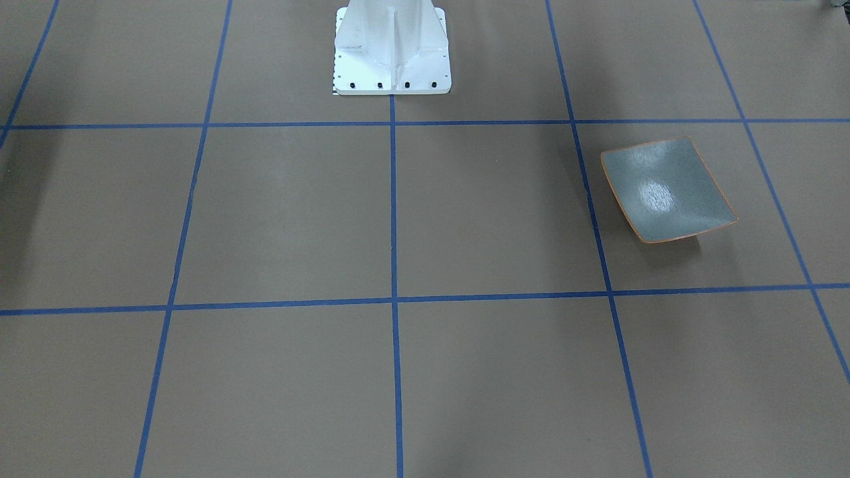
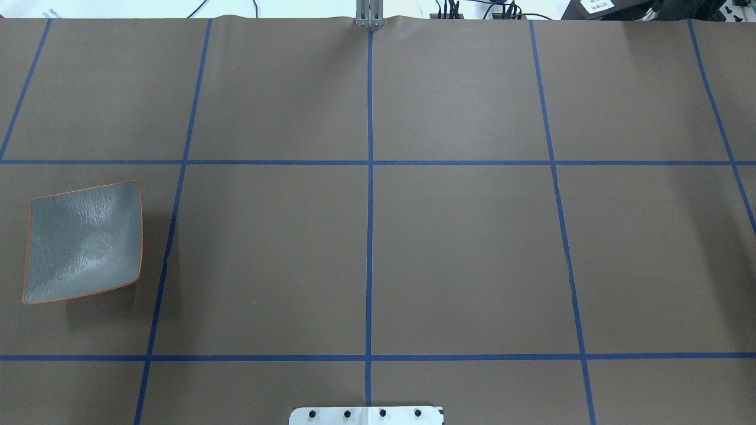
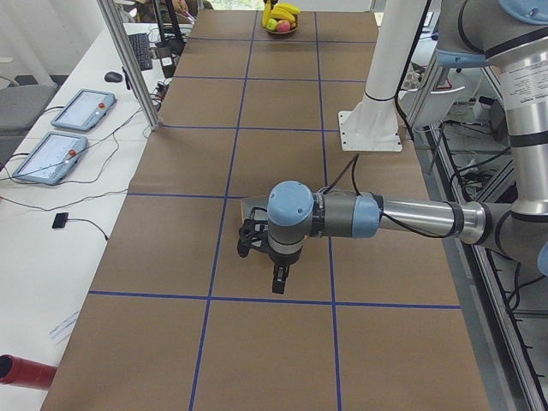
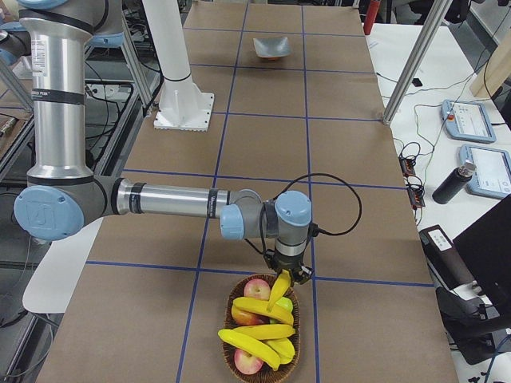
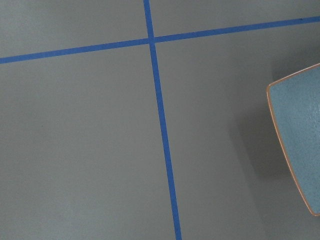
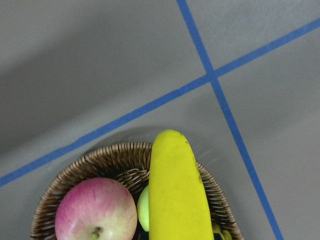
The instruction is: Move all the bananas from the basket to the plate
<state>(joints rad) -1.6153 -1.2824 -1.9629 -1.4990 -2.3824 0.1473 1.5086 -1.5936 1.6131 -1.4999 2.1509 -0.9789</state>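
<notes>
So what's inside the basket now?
Bananas, red apples and something green, half hidden by a banana. Fruit covers the basket's bottom; anything below cannot be seen.

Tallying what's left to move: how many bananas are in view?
5 bananas: one upright under the right gripper, four lying in the basket; others may be hidden.
</notes>
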